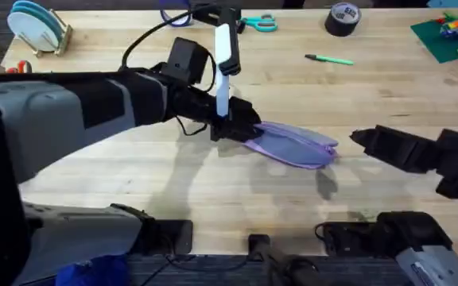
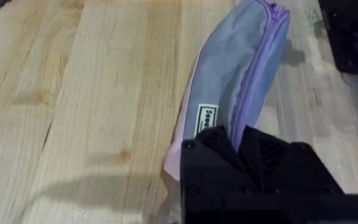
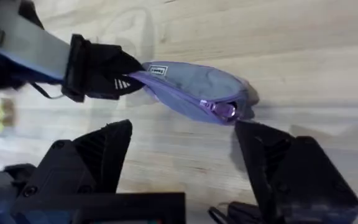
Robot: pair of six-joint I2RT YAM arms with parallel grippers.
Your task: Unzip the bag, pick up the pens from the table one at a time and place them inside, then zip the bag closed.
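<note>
Working on the desk (image 1: 94, 52) near its middle: the bag (image 1: 296, 145) lies there, zipper closed. It's soft fabric and will likely slump, so anchor one end. Your left gripper (image 1: 233, 127) is clamped on the label end; right gripper (image 3: 185, 149) is spread wide near the zipper pull (image 3: 224, 109). One pen (image 1: 329, 59) lies far back. Label (image 2: 207, 120) text is unreadable.

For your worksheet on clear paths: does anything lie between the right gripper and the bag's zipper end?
Nothing visible does. The right gripper is open, with bare table between it and the zipper end of the bag. The left gripper holds the bag's far end.
</note>
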